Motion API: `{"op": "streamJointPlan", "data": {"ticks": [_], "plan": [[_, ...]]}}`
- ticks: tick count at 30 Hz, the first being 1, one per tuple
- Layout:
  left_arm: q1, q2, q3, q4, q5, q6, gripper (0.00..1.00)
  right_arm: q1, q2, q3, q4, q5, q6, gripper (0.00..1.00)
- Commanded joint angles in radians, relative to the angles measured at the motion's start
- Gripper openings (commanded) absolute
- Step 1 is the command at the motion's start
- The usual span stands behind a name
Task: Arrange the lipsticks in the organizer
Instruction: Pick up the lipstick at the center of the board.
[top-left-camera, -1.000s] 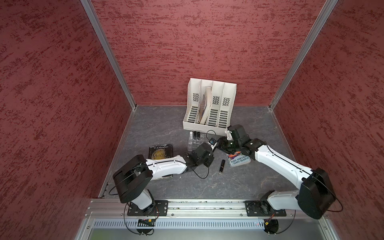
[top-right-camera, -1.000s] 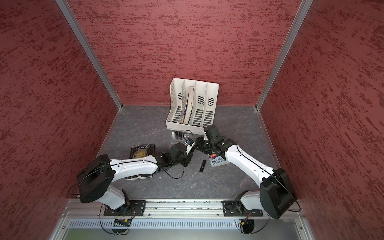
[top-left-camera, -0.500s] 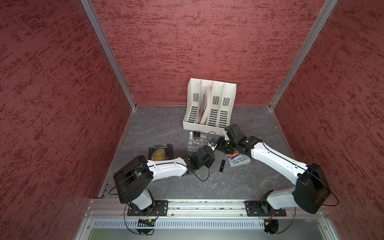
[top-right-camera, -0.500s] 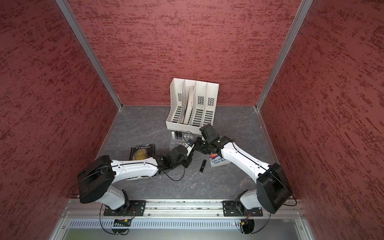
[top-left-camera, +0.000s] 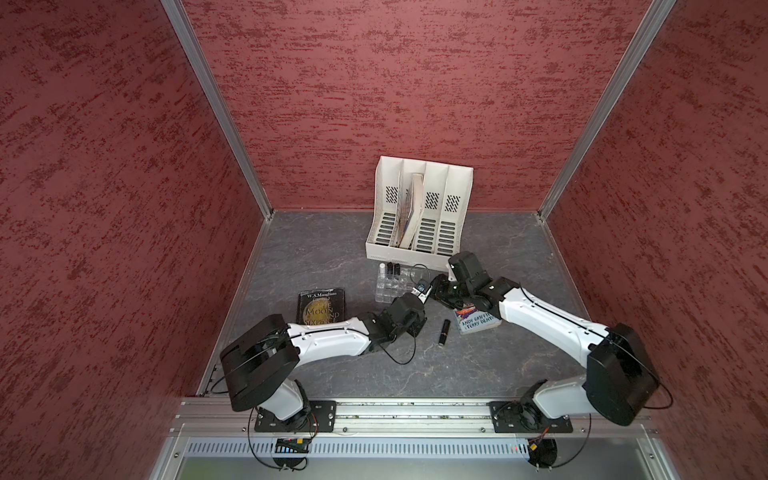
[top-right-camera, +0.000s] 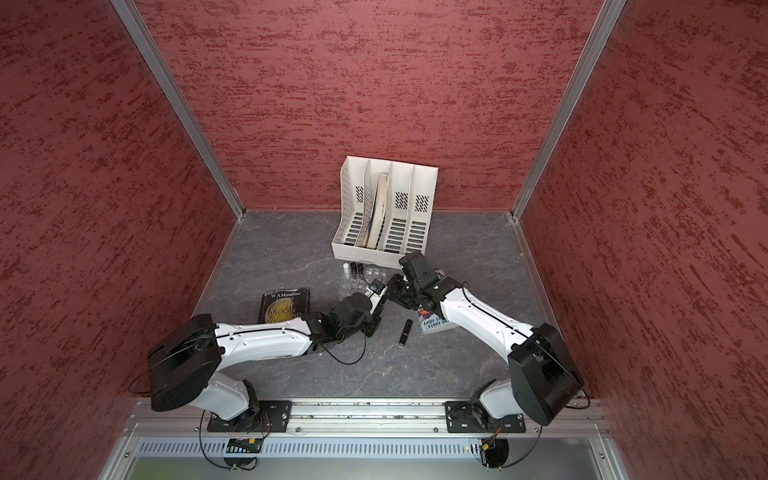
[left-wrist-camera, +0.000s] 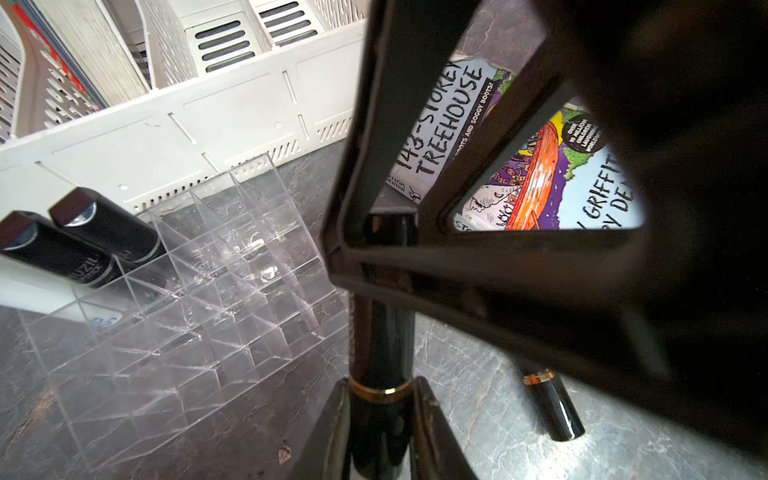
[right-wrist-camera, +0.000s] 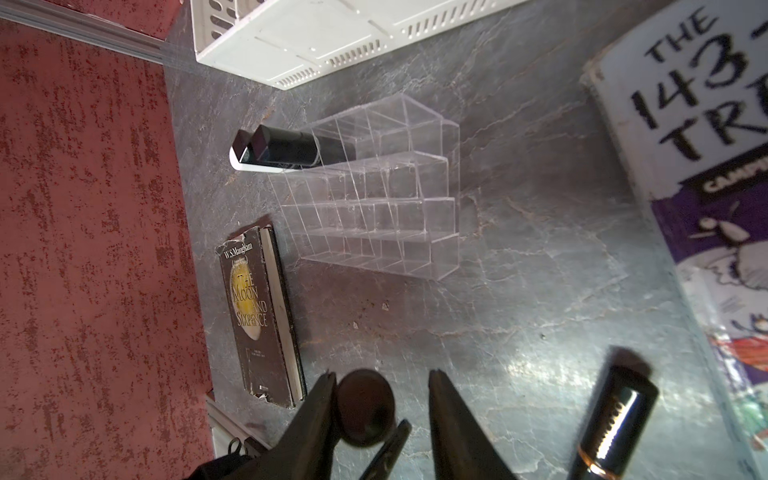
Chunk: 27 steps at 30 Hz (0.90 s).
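Nearest the robot's base, rightward and nearward of the clear acrylic grid organizer (top-left-camera: 392, 286), a glossy black lipstick tube with a gold band (top-left-camera: 444, 331) is seen lying flat on the grey stone-patterned table (top-left-camera: 332, 257), apart from both grippers. Just beside it, further right of the organizer, a colourful cartoon-covered paperback (top-left-camera: 478, 324) is laid flat and is partly covered by the right arm. To the organizer's left, a dark paperback with a gold moon on its cover (top-left-camera: 322, 307) is also laid flat.

Just off the organizer's near right corner, a second black gold-banded lipstick (left-wrist-camera: 382, 332) is clamped in the left gripper (left-wrist-camera: 382, 390), whose jaws are closed on the tube at its band. The tube's free end is straddled by the right gripper (right-wrist-camera: 380, 376), whose jaws are held partly apart. In the right wrist view the round end is touched by one finger (right-wrist-camera: 316, 415), while a gap is left to the other. Whether the tube is upright or tilted cannot be told.

In the organizer's farthest row, at its left end, one white lipstick (top-left-camera: 381, 268) and two black lipsticks (left-wrist-camera: 104, 226) are stood in neighbouring cells. Just beyond the organizer, a white slotted plastic file rack (top-left-camera: 419, 216) is set before the red textured back wall (top-left-camera: 395, 83), and a book is leaned in one of its middle compartments.
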Motion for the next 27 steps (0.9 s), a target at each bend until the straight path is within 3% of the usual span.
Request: {"op": "streamJointPlan", "data": {"ticks": [1, 15, 18, 22, 25, 27], "plan": [[-0.004, -0.054, -0.016, 0.069, -0.012, 0.013, 0.2, -0.004, 0.002, 0.004, 0.051, 0.016, 0.021, 0.39], [0.002, -0.068, -0.013, 0.081, -0.009, -0.002, 0.25, -0.016, 0.02, -0.007, 0.098, -0.061, 0.053, 0.29], [0.002, -0.085, 0.0, 0.043, -0.002, -0.021, 0.32, -0.014, 0.023, -0.007, 0.099, -0.058, 0.039, 0.25], [0.009, -0.13, 0.017, -0.04, 0.04, -0.049, 0.5, -0.017, 0.023, -0.01, 0.131, -0.063, -0.03, 0.18], [0.067, -0.195, 0.023, -0.134, 0.195, -0.099, 0.62, -0.02, 0.01, -0.015, 0.169, -0.069, -0.147, 0.15], [0.171, -0.227, 0.017, -0.177, 0.414, -0.161, 0.67, -0.028, -0.002, -0.016, 0.189, -0.092, -0.249, 0.14]]}}
